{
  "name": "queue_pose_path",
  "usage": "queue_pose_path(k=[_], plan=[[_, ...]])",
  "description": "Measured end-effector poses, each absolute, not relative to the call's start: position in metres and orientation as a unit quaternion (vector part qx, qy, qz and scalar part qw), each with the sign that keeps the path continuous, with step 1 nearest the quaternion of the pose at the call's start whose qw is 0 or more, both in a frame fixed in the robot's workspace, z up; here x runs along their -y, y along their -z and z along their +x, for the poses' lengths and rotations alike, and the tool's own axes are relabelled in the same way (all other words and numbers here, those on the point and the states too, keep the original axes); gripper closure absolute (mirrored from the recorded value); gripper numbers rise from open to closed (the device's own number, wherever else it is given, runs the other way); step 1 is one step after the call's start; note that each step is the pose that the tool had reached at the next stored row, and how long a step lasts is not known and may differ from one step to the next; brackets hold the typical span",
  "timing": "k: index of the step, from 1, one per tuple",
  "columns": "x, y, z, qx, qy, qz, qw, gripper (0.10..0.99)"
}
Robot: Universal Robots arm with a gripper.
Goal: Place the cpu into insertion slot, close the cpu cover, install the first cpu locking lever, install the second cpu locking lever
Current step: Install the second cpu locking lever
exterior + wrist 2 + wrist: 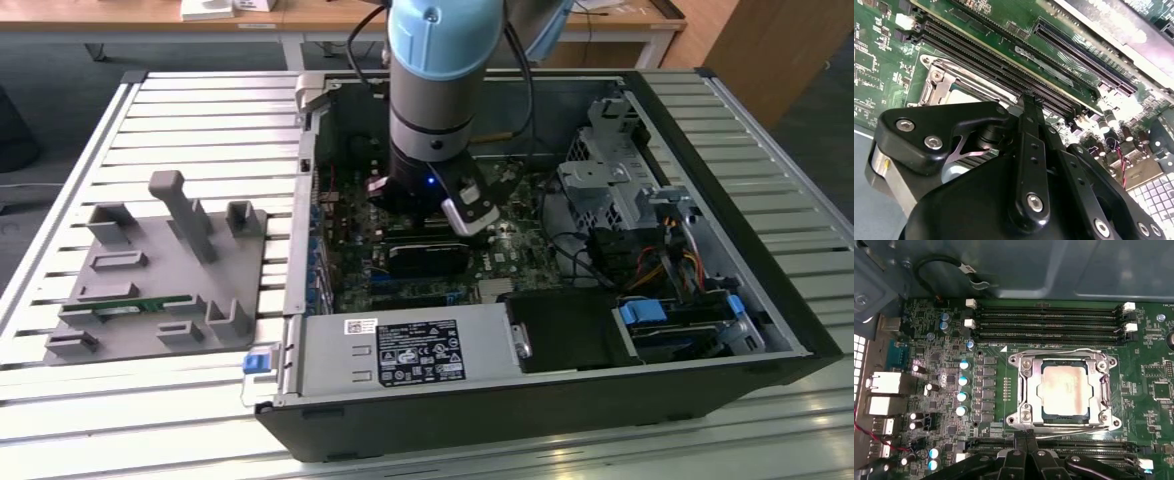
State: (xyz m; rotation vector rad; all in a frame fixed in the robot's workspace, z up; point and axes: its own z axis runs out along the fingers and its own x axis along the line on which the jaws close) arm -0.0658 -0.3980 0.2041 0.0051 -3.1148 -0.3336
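In the first wrist view the chip (1064, 390) lies flat in its socket (1064, 416), right of centre in the frame, its dull silver top showing through the square window of the metal cover (1030, 385). The cover lies down over it, so placing the chip and closing the cover both look done. A thin wire lever (1054, 351) runs along the upper edge of the frame and another (1069, 426) along its lower edge. Both appear low against the frame, but whether either is hooked under its catch cannot be told, so the step in hand is judged to be one of the two levers, most likely the lower one.

The tool (1026, 436) sits at the bottom centre of that view. Its two black fingertips are pressed together with nothing between them, and the tips are just beside the lower lever; actual contact cannot be told. In the second wrist view the same clenched fingertips (1029, 102) stand in mid-frame at the edge of the cover (936, 82), beside the long black memory slots (999, 67).

In the exterior view the arm (430, 90) reaches down into the open computer case (747, 310) at upper centre, and the case lies on a slatted surface (80, 130).

Finishing a lever calls for a firm push down and sideways to bring the wire under its hook, without slipping onto the board.
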Motion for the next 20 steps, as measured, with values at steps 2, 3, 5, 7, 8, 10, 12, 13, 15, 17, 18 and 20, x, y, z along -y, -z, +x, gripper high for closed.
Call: queue_pose_path(k=[2,3,5,7,8,10,12,13,15,17,18,20], plan=[[0.3984,-0.2029,-0.0664,0.994,0.108,0.002,0.005,0.980],[0.3985,-0.2022,-0.0667,0.994,0.108,0.002,0.005,0.980],[0.3987,-0.2011,-0.0672,0.994,0.110,0.002,0.005,0.980],[0.3987,-0.2002,-0.0675,0.994,0.113,0.002,0.005,0.980],[0.3987,-0.1997,-0.0676,0.993,0.114,0.002,0.005,0.980],[0.3987,-0.1985,-0.0680,0.993,0.118,0.002,0.005,0.980],[0.3987,-0.1975,-0.0687,0.993,0.121,0.002,0.005,0.980],[0.3987,-0.1970,-0.0691,0.992,0.123,0.002,0.005,0.980],[0.3987,-0.1961,-0.0698,0.992,0.127,0.002,0.005,0.980],[0.3987,-0.1952,-0.0707,0.991,0.131,0.003,0.005,0.980],[0.3987,-0.1948,-0.0712,0.991,0.133,0.003,0.005,0.980],[0.3987,-0.1938,-0.0717,0.991,0.136,0.003,0.005,0.980]])
